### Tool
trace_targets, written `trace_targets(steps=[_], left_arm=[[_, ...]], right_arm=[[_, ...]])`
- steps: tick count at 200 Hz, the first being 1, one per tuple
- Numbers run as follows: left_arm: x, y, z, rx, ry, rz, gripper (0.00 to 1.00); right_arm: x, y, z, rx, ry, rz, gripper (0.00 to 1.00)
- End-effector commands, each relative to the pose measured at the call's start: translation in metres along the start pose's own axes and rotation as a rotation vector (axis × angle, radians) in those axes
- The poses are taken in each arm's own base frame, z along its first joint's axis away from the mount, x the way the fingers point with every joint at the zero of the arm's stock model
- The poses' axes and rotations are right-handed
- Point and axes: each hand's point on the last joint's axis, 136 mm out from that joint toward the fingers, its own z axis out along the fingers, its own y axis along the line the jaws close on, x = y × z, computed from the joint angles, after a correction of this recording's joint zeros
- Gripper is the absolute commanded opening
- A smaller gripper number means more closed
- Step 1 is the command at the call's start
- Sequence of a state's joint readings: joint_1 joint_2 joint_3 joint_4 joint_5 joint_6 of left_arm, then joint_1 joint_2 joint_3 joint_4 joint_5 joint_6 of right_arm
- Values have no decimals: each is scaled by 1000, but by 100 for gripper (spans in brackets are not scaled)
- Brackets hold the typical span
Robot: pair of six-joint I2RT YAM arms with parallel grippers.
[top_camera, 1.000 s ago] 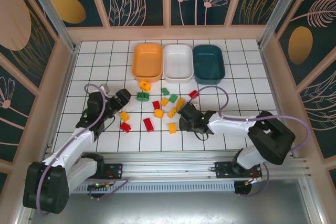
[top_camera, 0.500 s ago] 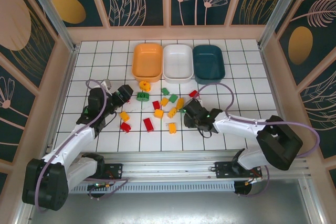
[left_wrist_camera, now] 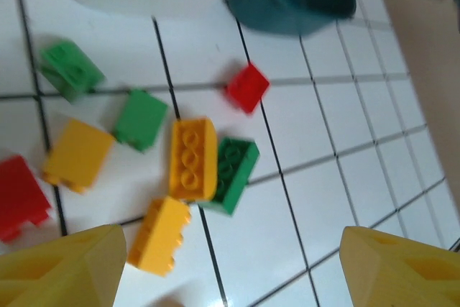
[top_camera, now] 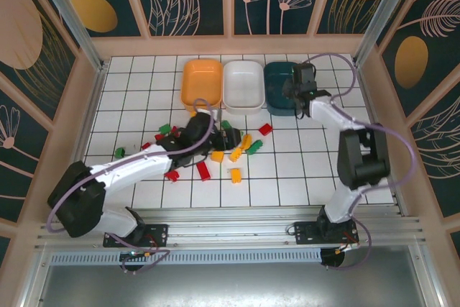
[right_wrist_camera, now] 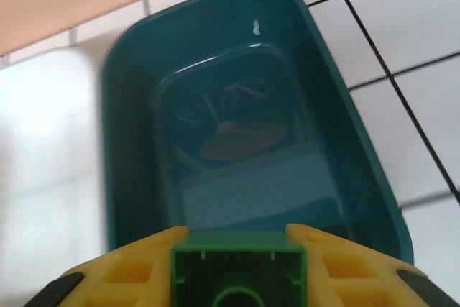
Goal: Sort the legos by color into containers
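Note:
My right gripper (top_camera: 298, 85) hangs over the dark teal bin (top_camera: 285, 98), shut on a green brick (right_wrist_camera: 237, 271) between its yellow fingers (right_wrist_camera: 122, 275); the teal bin (right_wrist_camera: 244, 127) below looks empty. My left gripper (top_camera: 223, 138) is open, well above the middle pile. Ahead of its fingertips (left_wrist_camera: 402, 264) lie a yellow brick (left_wrist_camera: 192, 158) against a green brick (left_wrist_camera: 231, 174), another yellow brick (left_wrist_camera: 159, 234) and a red brick (left_wrist_camera: 247, 87). The orange bin (top_camera: 201, 84) and white bin (top_camera: 243, 84) stand left of the teal one.
More bricks lie scattered on the tiles: green (top_camera: 164, 129) and red (top_camera: 146, 146) ones at the left, a green one (top_camera: 119, 152) further left, red ones (top_camera: 203, 170) and a yellow one (top_camera: 235, 175) nearer the front. Wooden walls enclose the table.
The right arm has swung from the middle pile up to the teal bin with a green brick. The left arm has moved from the left side to the pile. Some bricks at the left have come into view.

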State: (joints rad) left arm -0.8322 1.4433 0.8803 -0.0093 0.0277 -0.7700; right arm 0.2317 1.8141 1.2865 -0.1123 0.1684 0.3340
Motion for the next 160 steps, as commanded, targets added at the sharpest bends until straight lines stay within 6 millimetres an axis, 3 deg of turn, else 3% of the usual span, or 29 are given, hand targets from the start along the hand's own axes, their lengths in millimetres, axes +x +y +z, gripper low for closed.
trace_targets(steps=[1,29,42,63,83,126,160], left_arm=[[26,12,11,-122,67,46,77],[58,15,21,-163,142,49,77],[70,17,24,-195,173,62,77],[84,20,29,-215,191,58,74],[94,24,31,-212,199,34,74],[104,27,32,-245,224,58,73],[118,32,32,-287,251,85,71]], right_arm=[[-3,2,34,-11,60,-72,26],[-20,0,59,-9,82,-75,31],[-26,2,62,-2,85,-88,42],[-33,3,58,10,77,-89,48],[-39,4,47,17,55,-86,57],[-49,13,-1,-23,-40,-54,59],[-30,26,-37,-75,-75,-55,60]])
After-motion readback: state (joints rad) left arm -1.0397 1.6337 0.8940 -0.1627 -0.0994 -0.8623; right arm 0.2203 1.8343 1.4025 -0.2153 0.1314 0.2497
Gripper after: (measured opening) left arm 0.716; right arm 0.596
